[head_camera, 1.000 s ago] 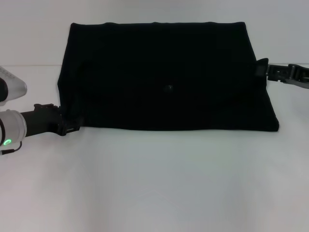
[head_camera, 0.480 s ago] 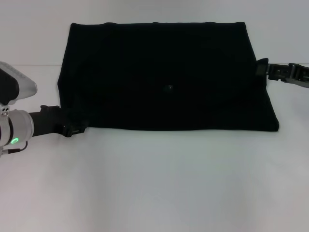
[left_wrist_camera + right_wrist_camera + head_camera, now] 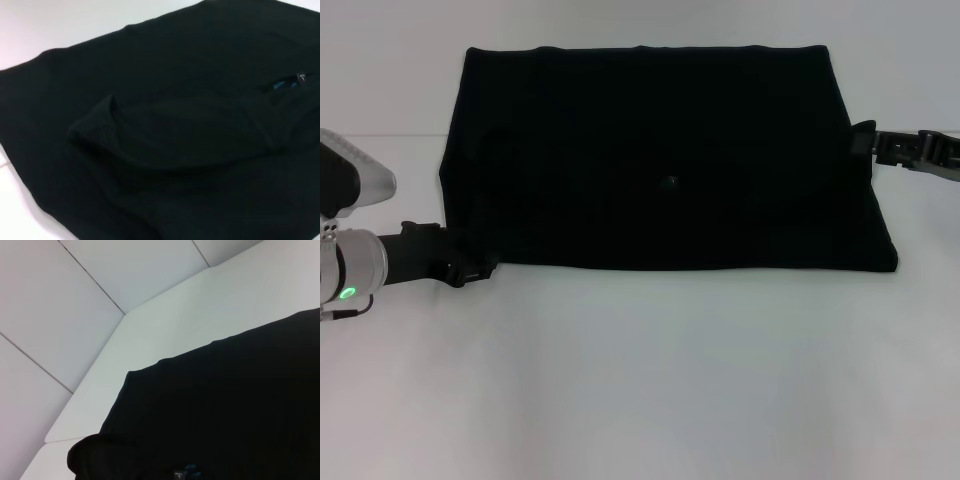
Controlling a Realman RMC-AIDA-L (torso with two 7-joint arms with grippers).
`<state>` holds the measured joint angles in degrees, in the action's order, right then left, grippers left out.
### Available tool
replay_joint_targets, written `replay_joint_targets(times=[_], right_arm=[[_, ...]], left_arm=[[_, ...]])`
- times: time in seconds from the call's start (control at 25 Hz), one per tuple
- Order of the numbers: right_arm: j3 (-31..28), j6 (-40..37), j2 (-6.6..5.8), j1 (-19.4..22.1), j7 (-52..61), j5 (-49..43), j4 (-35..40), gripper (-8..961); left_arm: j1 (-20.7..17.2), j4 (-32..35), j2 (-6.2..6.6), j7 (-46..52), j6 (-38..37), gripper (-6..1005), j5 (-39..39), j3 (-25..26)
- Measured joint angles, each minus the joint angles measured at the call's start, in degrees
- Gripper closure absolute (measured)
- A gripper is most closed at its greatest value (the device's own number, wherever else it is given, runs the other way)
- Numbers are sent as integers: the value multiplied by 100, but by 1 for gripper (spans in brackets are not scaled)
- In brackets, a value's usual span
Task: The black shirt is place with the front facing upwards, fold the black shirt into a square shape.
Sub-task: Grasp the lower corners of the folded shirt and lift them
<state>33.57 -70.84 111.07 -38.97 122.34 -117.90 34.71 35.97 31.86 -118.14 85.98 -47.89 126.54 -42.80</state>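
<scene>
The black shirt (image 3: 660,160) lies flat on the white table (image 3: 650,380) as a wide rectangle, its lettering hidden. A small neck label (image 3: 670,183) shows near its middle. My left gripper (image 3: 477,268) sits low at the shirt's near left corner, touching the hem. My right gripper (image 3: 863,141) hovers above the shirt's right edge, about halfway along it. In the left wrist view the shirt (image 3: 175,150) fills the picture, with a raised fold and the bluish label (image 3: 295,80). The right wrist view shows the shirt (image 3: 225,415) and its label (image 3: 178,473) from the other side.
Bare white tabletop stretches in front of the shirt and to both sides. Pale wall panels (image 3: 75,300) stand behind the table's far edge.
My left arm nudged right toward the shirt's near left corner, then eased back slightly. The shirt and the right arm have not moved.
</scene>
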Motion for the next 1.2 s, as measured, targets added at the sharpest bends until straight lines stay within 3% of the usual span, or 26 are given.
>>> replay_joint_targets(times=[0.24, 0.68, 1.2], right_arm=[[-10, -15, 0, 9, 0, 8, 31, 302], [42, -4, -81, 28, 97, -110, 16, 300], [44, 231, -193, -48, 826, -1545, 39, 298]], left_arm=[[15, 58, 7, 164, 55, 417, 36, 30], [45, 69, 15, 217, 80, 877, 91, 15], [40, 149, 40, 319, -18, 1001, 116, -9]])
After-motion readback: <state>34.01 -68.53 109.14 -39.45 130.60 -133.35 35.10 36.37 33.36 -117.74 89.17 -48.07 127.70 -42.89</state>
